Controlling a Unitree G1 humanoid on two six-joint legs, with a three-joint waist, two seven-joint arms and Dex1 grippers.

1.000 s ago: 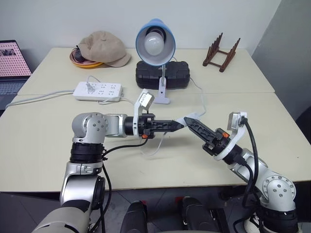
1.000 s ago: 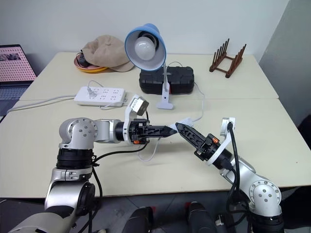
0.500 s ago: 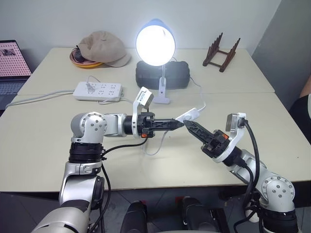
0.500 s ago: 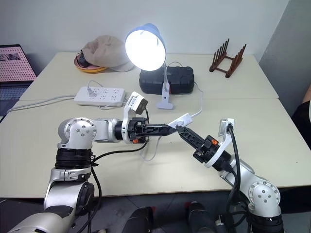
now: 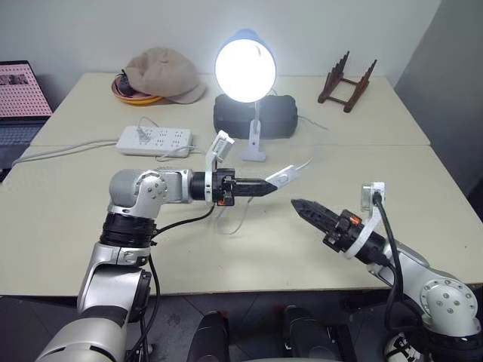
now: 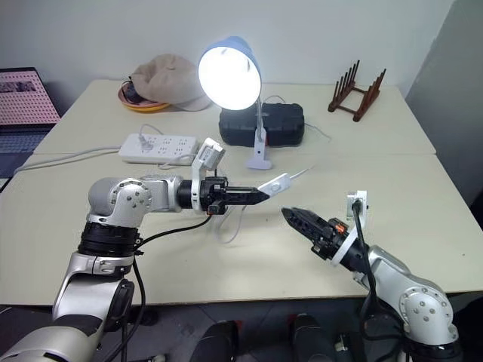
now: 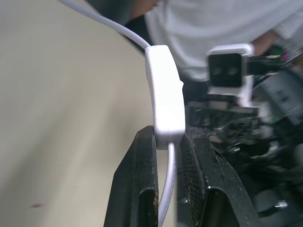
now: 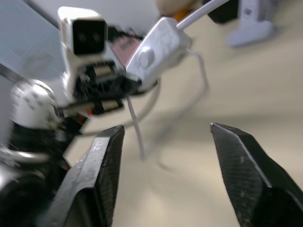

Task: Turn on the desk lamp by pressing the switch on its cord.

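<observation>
White switch (image 5: 281,178): clamped at one end between the left gripper (image 5: 270,183) fingers, lifted clear of the table (image 5: 68,219), in front of the desk lamp (image 5: 244,69).
Left gripper: closed tight on the switch, pointing level across the table in front of the lamp.
Right gripper (image 5: 300,206): fingers spread wide with nothing between them, nearer the robot than the switch and apart from it.
Desk lamp: bulb glowing bright, standing just in front of a black case (image 5: 278,118).
Cord (image 5: 303,163): runs from the switch back toward the lamp base.
Power strip (image 5: 155,139): to the robot's left of the lamp.
</observation>
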